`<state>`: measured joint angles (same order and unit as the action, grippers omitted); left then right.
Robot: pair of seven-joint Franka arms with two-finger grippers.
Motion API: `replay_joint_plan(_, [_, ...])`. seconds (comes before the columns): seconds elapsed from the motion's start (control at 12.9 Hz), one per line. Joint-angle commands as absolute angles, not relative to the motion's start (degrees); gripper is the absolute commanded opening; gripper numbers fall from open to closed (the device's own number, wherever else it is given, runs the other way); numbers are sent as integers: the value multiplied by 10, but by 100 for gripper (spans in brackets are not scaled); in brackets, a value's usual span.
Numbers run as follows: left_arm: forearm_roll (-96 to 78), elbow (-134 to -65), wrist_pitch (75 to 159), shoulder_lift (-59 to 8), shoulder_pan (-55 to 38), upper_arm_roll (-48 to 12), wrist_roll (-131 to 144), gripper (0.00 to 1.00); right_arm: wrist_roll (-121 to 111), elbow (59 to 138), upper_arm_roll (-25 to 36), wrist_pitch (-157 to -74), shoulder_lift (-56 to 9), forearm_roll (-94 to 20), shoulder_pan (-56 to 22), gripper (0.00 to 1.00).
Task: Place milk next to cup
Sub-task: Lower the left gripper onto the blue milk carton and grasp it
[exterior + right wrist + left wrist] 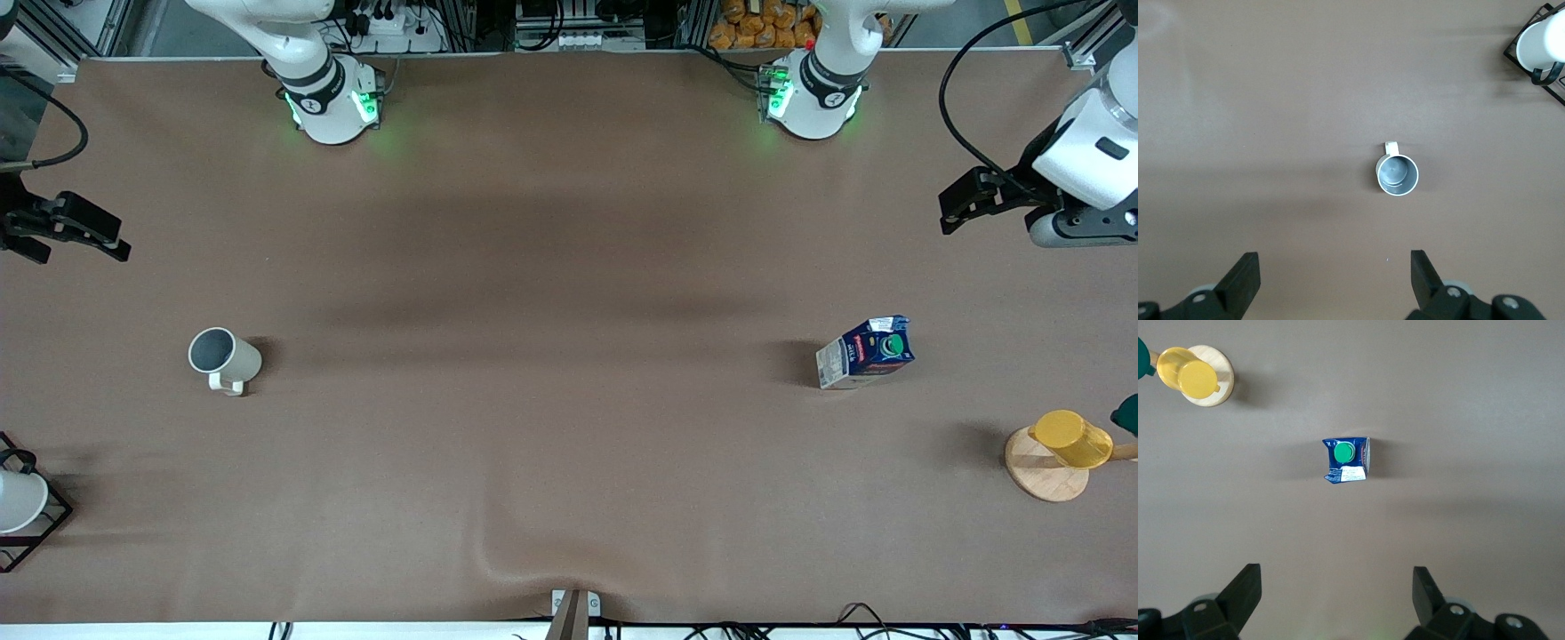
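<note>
The milk (867, 352), a dark blue carton with a green cap, stands upright on the brown table toward the left arm's end. It also shows in the left wrist view (1347, 459). The cream-white cup (224, 358) stands upright toward the right arm's end, its handle toward the front camera. It also shows in the right wrist view (1397, 175). My left gripper (949, 211) hangs open and empty high over the table edge; its fingers (1245, 590) frame bare table. My right gripper (84, 247) hangs open and empty over its own end of the table; its fingers (1426, 273) are apart.
A yellow cup (1071, 438) hangs on a wooden stand with a round base near the left arm's end, nearer the front camera than the milk. A white cup in a black wire rack (18, 502) stands at the right arm's end. A wide bare stretch lies between milk and cup.
</note>
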<state>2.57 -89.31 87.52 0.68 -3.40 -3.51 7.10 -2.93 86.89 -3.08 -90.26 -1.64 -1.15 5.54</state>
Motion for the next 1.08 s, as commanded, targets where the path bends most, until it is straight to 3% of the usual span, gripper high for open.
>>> replay_joint_plan(0.0, [7, -882, 864, 4, -26, -34, 57, 100, -26, 863, -35, -903, -18, -18, 62, 100])
replay_joint_plan(0.23, [4, -882, 871, -30, -26, -34, 55, 100, -26, 863, -35, -903, -19, -18, 62, 100])
replay_joint_plan(0.62, [13, -972, 1010, -68, -11, -34, 48, 100, -26, 862, -35, -906, -27, -18, 60, 100])
replay_joint_plan(0.77, [12, -1037, 1110, -72, -4, -35, 49, 100, -26, 862, -35, -909, -29, -19, 59, 100])
replay_joint_plan(1.01, [12, -1055, 1158, -111, -4, -35, 49, 100, -26, 863, -35, -909, -35, -20, 59, 100])
